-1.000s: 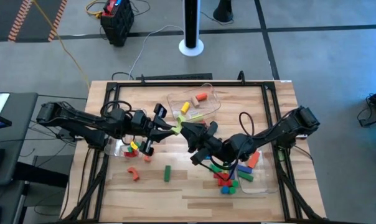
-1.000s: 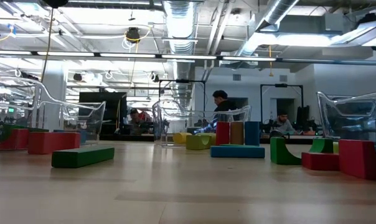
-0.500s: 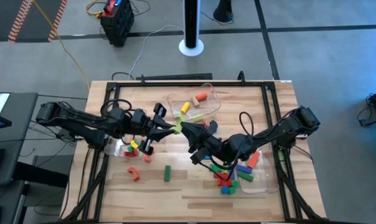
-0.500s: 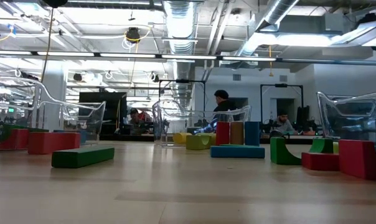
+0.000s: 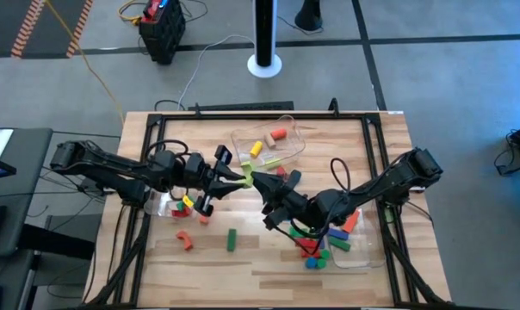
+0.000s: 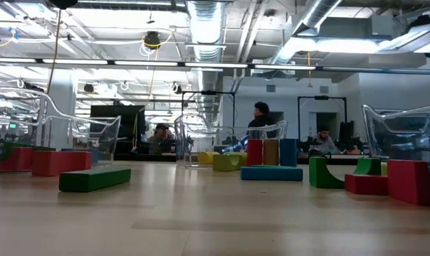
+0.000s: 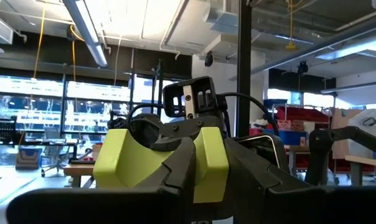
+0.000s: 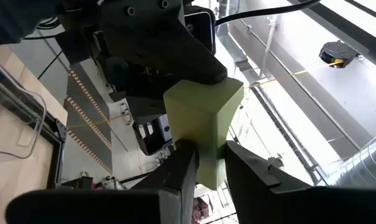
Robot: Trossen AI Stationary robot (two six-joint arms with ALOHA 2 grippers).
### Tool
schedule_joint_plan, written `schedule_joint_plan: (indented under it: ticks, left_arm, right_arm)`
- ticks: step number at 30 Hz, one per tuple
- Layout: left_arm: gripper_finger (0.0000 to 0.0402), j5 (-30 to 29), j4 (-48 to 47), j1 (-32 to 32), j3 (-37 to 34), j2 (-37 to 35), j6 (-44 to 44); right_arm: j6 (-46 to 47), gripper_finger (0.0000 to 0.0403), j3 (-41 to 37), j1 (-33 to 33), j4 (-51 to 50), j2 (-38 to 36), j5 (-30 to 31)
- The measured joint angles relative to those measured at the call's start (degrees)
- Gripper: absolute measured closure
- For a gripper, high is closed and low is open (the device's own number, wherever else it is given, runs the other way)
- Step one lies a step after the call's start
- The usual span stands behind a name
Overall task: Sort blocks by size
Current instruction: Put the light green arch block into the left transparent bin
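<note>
1. I'm holding a yellow-green block up in the air over the middle of the counter, and both my grippers are on it at once: my left gripper is pinching one end, my right gripper the other.
2. My left fingers are clamping across the block's flat faces; my right fingers are closing narrow on its lower edge. It reads to me as a hand-over, lifted clear so neither arm drags through anything.
3. The other blocks are lying well apart: a green bar and a red arch toward the near edge, a mixed cluster near the right corner.
4. A clear bin is sitting by the far edge with a few blocks inside, just beyond my grippers.
5. Open board is showing between the green bar and the cluster; the space under my wrists is tighter, with small blocks beneath my left arm.
</note>
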Motion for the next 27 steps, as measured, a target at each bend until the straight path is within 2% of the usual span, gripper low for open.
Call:
schedule_joint_plan:
  ticks: [8, 15, 27]
  left_arm:
    - [0.0354, -0.07, -0.43, 0.0, 0.0, -0.02, 2.32]
    - [0.0358, -0.35, -0.33, 0.02, 0.0, 0.0, 4.21]
    - [0.0359, 2.23, -0.82, 0.0, 0.0, 0.02, 4.38]
  right_arm:
    - [-0.01, 0.0293, 0.0, 0.02, -1.69, 0.0, 0.45]
    - [-0.04, 0.0288, 0.0, 0.11, -1.73, 0.0, 1.85]
    - [-0.02, 0.0224, 0.0, 1.17, -2.64, 0.0, 2.5]
